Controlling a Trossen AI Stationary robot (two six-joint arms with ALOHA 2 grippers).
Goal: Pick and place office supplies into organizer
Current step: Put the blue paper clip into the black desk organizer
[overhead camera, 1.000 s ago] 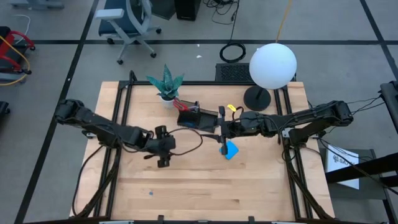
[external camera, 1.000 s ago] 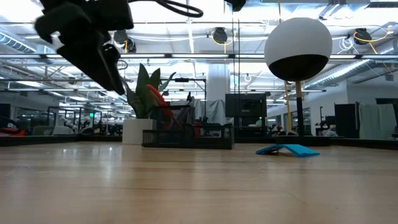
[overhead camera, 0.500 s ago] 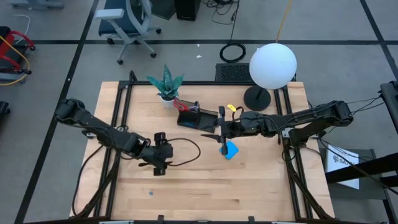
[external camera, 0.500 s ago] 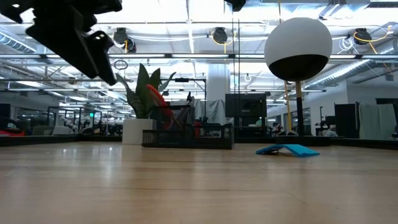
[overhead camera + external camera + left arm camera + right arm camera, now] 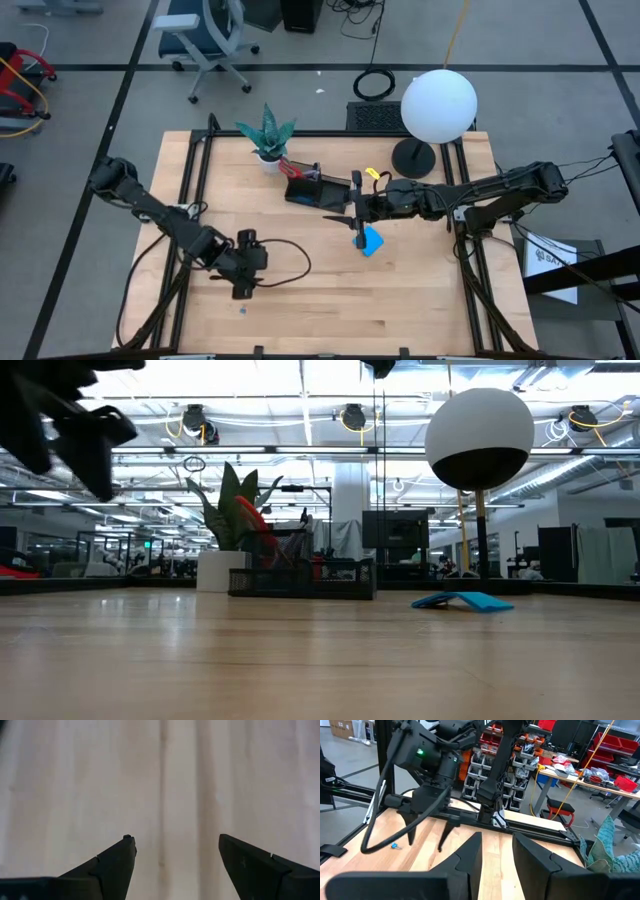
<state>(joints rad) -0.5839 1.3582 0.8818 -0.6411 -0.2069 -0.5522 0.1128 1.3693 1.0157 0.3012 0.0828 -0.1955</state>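
The black organizer (image 5: 305, 190) stands at the table's far middle, with red scissors handles (image 5: 290, 168) sticking up from its back section (image 5: 250, 520). A bright blue notepad (image 5: 371, 240) stands bent like a low tent on the wood to its right. A tiny blue block (image 5: 242, 310) lies near the front edge; the right wrist view shows this block (image 5: 395, 846) too. My left gripper (image 5: 241, 292) hangs open over bare wood just beyond the block, pointing steeply down (image 5: 175, 855). My right gripper (image 5: 338, 216) hovers level beside the organizer and above the notepad, open and holding nothing (image 5: 497, 850).
A potted green plant (image 5: 266, 135) stands at the far left of the organizer. A lamp with a white globe (image 5: 438, 103) and a round black base (image 5: 412, 158) stands at the far right. A small yellow item (image 5: 372, 173) lies by the organizer. Bare wood fills the near half.
My left gripper has swung from the table's middle toward the near edge and a little to the left, staying open above the wood, and now hangs close to the tiny blue block. My right arm has kept still.
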